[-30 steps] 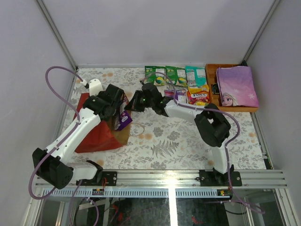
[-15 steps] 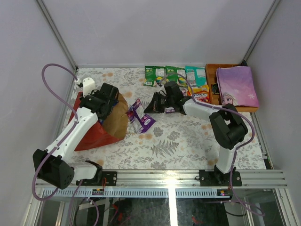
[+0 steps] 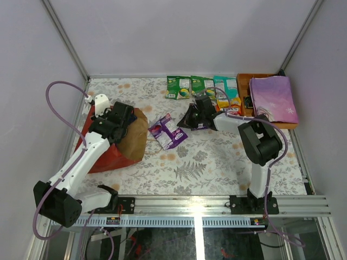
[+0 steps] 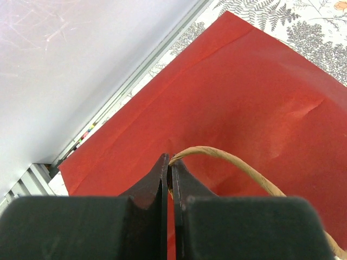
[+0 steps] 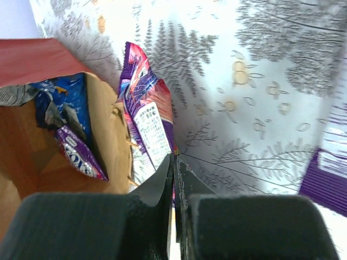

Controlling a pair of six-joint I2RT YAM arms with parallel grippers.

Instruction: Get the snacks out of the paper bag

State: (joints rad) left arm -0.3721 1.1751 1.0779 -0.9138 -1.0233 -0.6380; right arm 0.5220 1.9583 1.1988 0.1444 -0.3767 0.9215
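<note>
The red paper bag (image 3: 105, 154) lies on its side at the left, its brown mouth (image 3: 136, 135) facing right. My left gripper (image 3: 124, 124) is over it, shut on the bag's twisted paper handle (image 4: 233, 162), and the jaws (image 4: 169, 162) pinch the cord. My right gripper (image 3: 183, 123) is shut on the corner of a purple packet (image 3: 168, 131) that rests on the table just outside the mouth (image 5: 146, 116). A blue bag (image 5: 65, 100) and another purple packet (image 5: 81, 154) show inside the bag. Green (image 3: 179, 86), teal (image 3: 225, 85) and yellow-red (image 3: 229, 104) packets lie at the back.
A wooden tray (image 3: 244, 81) at the back right holds a purple princess cloth (image 3: 272, 98). Another purple packet (image 3: 201, 125) lies under the right arm. Grey walls and metal rails enclose the floral tabletop (image 3: 217, 162).
My right gripper has drawn back to the right from the bag mouth, and the purple packet has come out onto the table with it. The left gripper has shifted left with the handle.
</note>
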